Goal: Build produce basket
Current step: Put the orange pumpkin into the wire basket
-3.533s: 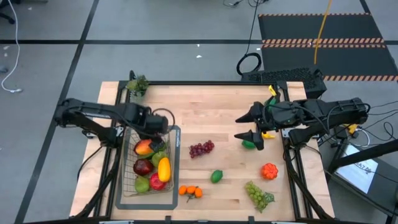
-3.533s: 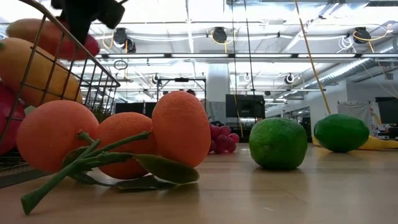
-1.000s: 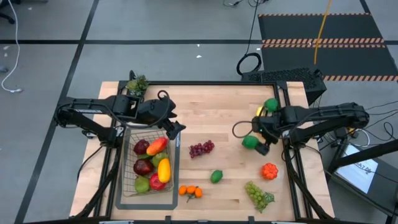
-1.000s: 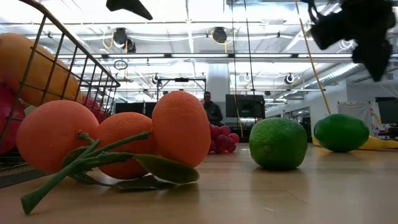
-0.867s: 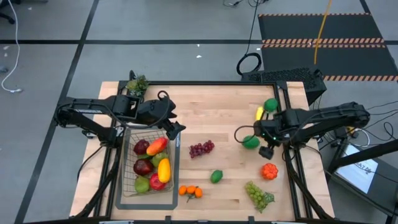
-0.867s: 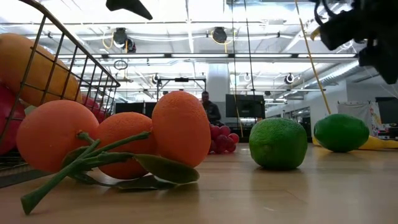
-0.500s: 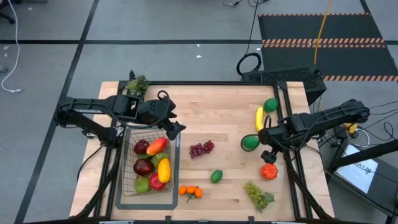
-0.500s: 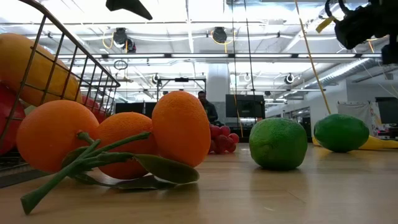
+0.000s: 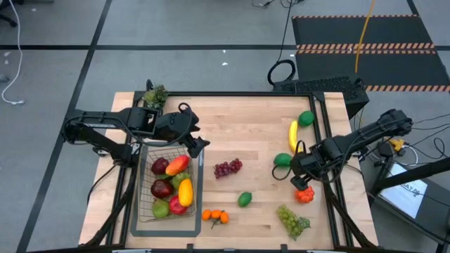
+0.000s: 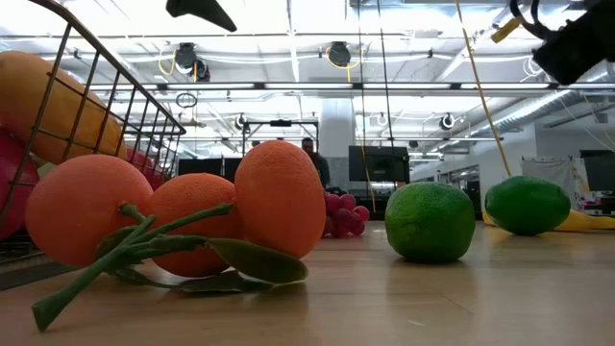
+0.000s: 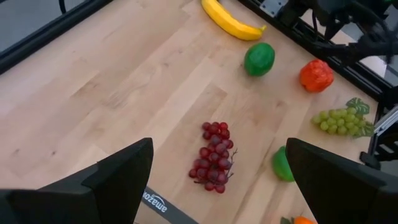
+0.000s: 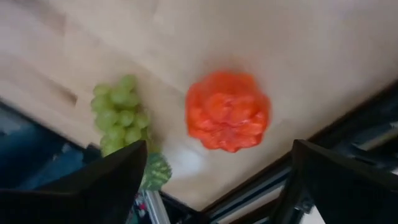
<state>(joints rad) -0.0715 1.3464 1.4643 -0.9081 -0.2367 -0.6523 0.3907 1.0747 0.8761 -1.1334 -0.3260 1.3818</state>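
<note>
While the right pincer [image 9: 301, 181] hovers released over the lumpy orange-red toy fruit [image 9: 304, 195] near the desk's right edge, an off-centre clamp could roll it off.

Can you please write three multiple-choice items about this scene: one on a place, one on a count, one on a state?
1. Where does the purple grape bunch lie?
A. in the basket
B. on the bare table, right of the basket
C. on the banana

2. How many limes lie outside the basket?
A. one
B. three
C. six

3. How is the right end effector?
A. shut on the banana
B. open, over the red-orange fruit
C. shut on the green grapes

Answers:
1 B: the high view shows it on wood beside the basket.
2 B: three green limes.
3 B: the right wrist view shows spread fingers around that fruit.
</note>
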